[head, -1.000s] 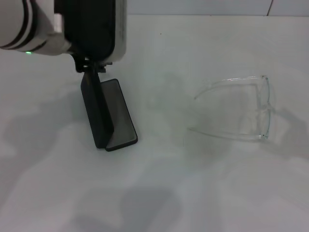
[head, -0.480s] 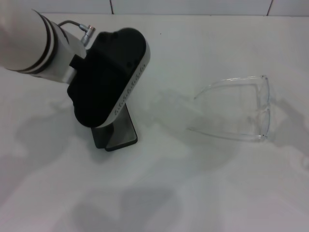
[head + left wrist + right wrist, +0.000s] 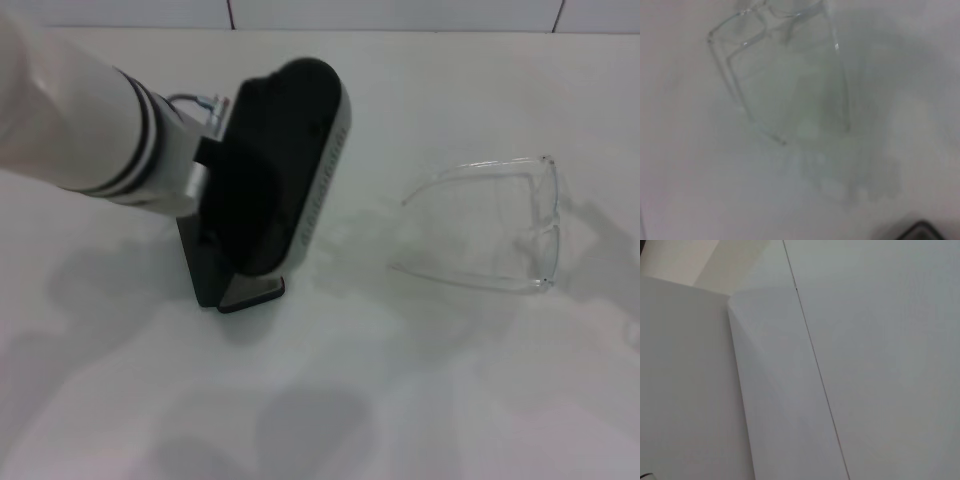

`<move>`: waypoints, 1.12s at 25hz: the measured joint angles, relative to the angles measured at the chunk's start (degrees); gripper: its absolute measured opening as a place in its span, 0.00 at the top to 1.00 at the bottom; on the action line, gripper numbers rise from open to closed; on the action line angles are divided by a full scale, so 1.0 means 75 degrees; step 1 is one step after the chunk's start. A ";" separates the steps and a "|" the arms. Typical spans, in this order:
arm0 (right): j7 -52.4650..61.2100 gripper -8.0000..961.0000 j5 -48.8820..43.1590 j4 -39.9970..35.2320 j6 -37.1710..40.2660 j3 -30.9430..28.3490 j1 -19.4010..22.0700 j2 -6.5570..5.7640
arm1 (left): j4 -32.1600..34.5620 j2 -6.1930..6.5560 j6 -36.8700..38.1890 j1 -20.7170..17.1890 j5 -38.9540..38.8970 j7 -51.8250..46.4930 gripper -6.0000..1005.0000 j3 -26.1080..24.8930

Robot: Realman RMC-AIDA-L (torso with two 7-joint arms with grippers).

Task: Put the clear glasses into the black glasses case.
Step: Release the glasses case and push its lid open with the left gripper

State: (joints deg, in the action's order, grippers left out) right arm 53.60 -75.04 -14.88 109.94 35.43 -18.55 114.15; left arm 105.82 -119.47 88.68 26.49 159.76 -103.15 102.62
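Note:
The clear glasses (image 3: 545,222) lie on the white table at the right, lens to the right and both arms unfolded toward the left. The left wrist view looks down on the clear glasses (image 3: 836,47) from close by. The black glasses case (image 3: 212,278) stands open at the left centre, its grey lining (image 3: 250,291) showing at the near end. My left gripper (image 3: 275,190), seen as a black housing, hangs above the case and hides most of it. It sits left of the glasses and apart from them. The right gripper is out of view.
The white table (image 3: 420,400) runs to a tiled wall (image 3: 400,12) at the back. A dark corner (image 3: 921,231) shows at the edge of the left wrist view. The right wrist view holds only white panels (image 3: 865,340) with a thin seam.
My left arm has swung from the case's upright lid out to the right, toward the glasses, and now covers more of the case. The glasses and case have not moved.

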 joint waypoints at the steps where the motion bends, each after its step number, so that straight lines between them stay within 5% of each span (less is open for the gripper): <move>1: 0.0013 0.10 -0.0005 0.0000 0.0003 0.0003 0.0012 -0.0016 | -0.0062 -0.0031 -0.0043 -0.0013 -0.0037 -0.0018 0.40 0.0054; 14: 0.0079 0.10 -0.0140 0.0061 -0.0051 0.0032 0.0212 -0.0025 | -0.1329 -0.0057 -0.1297 0.0156 0.0244 -0.0109 0.40 0.0566; 28: 0.0084 0.10 -0.0141 0.0038 -0.0010 -0.0026 0.0214 0.0001 | -0.1547 -0.0030 -0.1008 0.0058 0.0332 -0.0065 0.40 0.0568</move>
State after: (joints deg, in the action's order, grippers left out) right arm 54.24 -76.10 -14.59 109.86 35.24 -16.95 114.16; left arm 94.22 -119.70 81.12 26.93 162.25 -103.63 106.88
